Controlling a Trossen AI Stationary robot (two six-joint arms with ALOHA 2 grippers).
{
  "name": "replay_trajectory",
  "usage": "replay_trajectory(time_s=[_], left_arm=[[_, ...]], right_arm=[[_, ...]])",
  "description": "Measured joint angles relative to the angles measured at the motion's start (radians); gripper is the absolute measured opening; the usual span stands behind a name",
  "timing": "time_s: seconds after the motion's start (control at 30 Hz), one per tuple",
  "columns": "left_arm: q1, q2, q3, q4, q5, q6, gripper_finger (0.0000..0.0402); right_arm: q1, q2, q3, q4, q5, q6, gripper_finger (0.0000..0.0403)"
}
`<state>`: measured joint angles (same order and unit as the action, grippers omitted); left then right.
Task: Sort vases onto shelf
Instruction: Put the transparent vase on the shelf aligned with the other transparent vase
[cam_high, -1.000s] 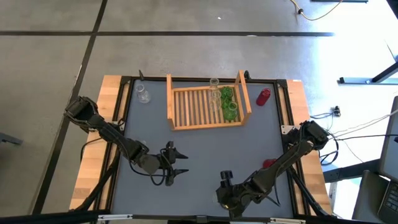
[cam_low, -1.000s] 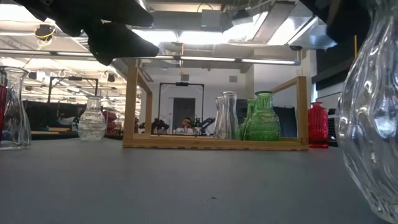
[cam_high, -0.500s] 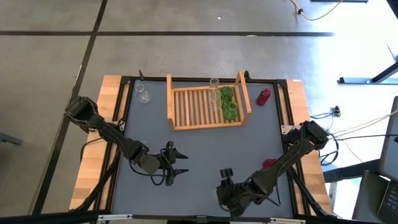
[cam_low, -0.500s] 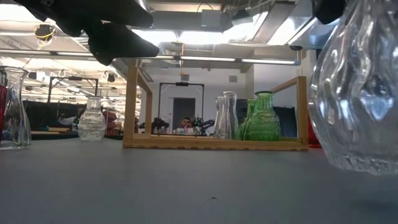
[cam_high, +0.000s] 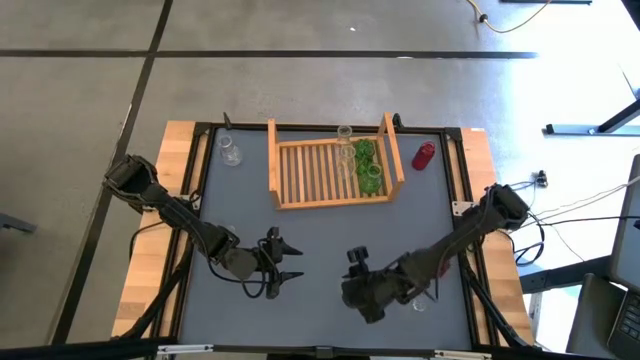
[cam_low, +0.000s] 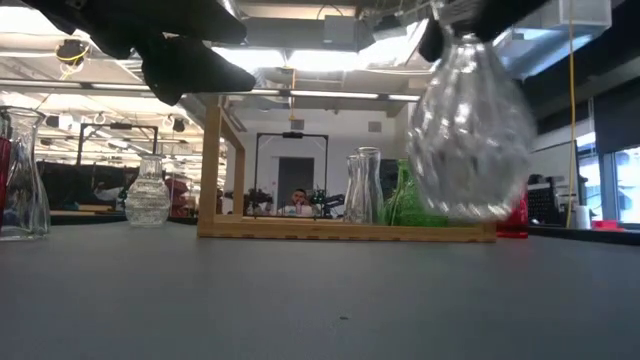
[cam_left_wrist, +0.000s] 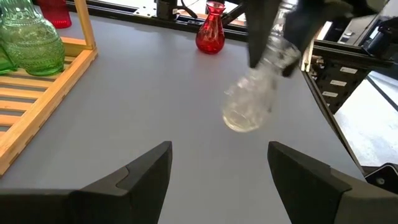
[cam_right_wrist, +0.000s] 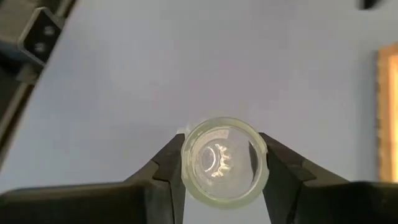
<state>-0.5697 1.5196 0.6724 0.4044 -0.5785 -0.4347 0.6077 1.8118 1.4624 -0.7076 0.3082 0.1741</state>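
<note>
My right gripper (cam_right_wrist: 222, 144) is shut on a clear glass vase (cam_low: 470, 130), which hangs above the table's near middle. The left wrist view shows that vase (cam_left_wrist: 252, 102) too. My left gripper (cam_high: 298, 263) waits open to its left, with nothing between its fingers. The wooden shelf (cam_high: 310, 172) stands at the far middle. Two green vases (cam_high: 369, 165) and two clear ones (cam_high: 346, 152) stand at its right end. Loose vases stand on the mat: a red one (cam_high: 424, 155) right of the shelf, a clear one (cam_high: 230, 152) left of it, and a red one (cam_high: 432, 262) by the right arm. My right gripper pinches the clear vase's neck at its mouth rim (cam_right_wrist: 186, 155) between the two fingers, one on each side. The fingers (cam_left_wrist: 273, 37) come from above, slanting down. The vase hangs below them, tilted, its round belly (cam_left_wrist: 245, 112) clear of the table.
Another clear vase (cam_low: 22, 175) stands at the left in the low view, with a red one partly behind it. Black rails frame the grey mat (cam_high: 320, 240), which lies bare between the grippers and the shelf.
My right gripper has risen and gone toward the far edge and a little left, rolling as it went. It carries the clear vase. The vase stood low at the right of the low view and now hangs clear of the table, tilted.
</note>
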Motion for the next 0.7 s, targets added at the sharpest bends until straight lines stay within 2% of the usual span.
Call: replay_trajectory(time_s=[0.4,0.7], left_arm=[[0.003,0.000,0.000,0.001,0.000,0.007,0.0259],[0.005,0.000,0.000,0.018,0.000,0.027,0.0259]], right_arm=[[-0.105,-0.134,0.000,-0.081,0.068,-0.073,0.0138],[-0.311,-0.206,0.000,-0.121,0.074,-0.176,0.0139]])
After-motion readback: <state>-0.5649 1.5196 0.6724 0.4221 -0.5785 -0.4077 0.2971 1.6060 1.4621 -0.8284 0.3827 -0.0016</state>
